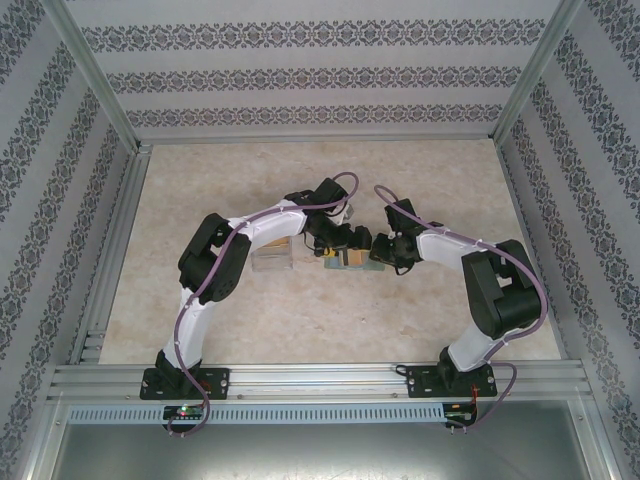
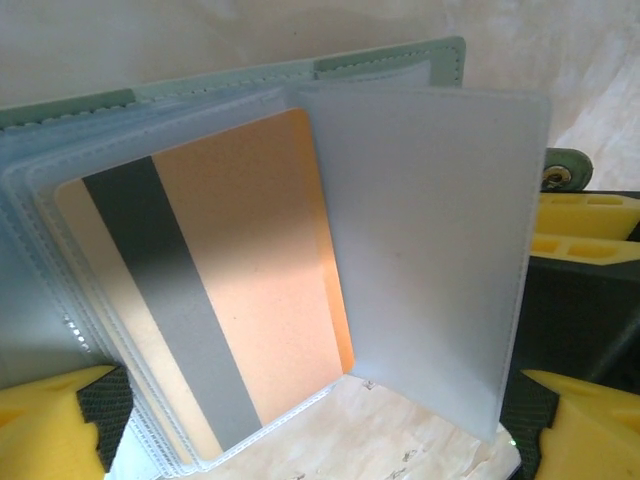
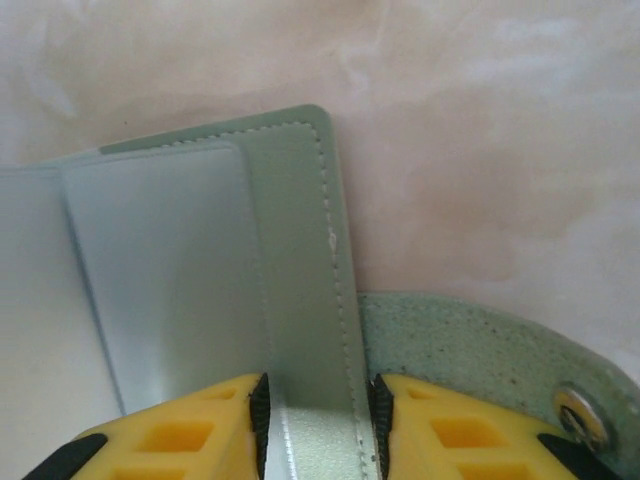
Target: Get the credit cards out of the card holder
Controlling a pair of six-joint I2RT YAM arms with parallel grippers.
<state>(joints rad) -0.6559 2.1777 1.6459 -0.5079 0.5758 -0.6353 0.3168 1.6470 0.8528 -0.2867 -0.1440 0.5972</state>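
Top camera first: both arms are reaching into the middle of the table (image 1: 300, 320), and the left gripper (image 1: 338, 243) and right gripper (image 1: 378, 250) are crowding in on the card holder (image 1: 347, 259) from either side. It's too small here to tell how the jaws are standing. A clear box (image 1: 272, 256) is sitting just beside the left arm, on its right.

Left wrist cam: this is the good one. The card holder (image 2: 385, 62) is lying open, with its green cover edge running along the top. An orange credit card (image 2: 250, 260) with a dark stripe is sitting inside a clear sleeve, and a frosted sleeve page (image 2: 430, 240) is standing up tilted next to it. The left gripper (image 2: 320, 430) is hanging wide apart, with its yellow fingertips (image 2: 45, 415) way out in the bottom corners and nothing pinched between them. The snap tab (image 2: 565, 172) is poking out on the right, with the other arm's yellow fingers (image 2: 590, 215) just below it.

Right wrist cam: the right gripper (image 3: 318, 430) is sitting partly apart, with the green stitched edge of the card holder (image 3: 295, 230) running down into the gap. I honestly can't tell if it's pinching that edge or just straddling it. The speckled tab (image 3: 470, 345) with its metal snap (image 3: 580, 415) is lying flat on the table beside the right finger.
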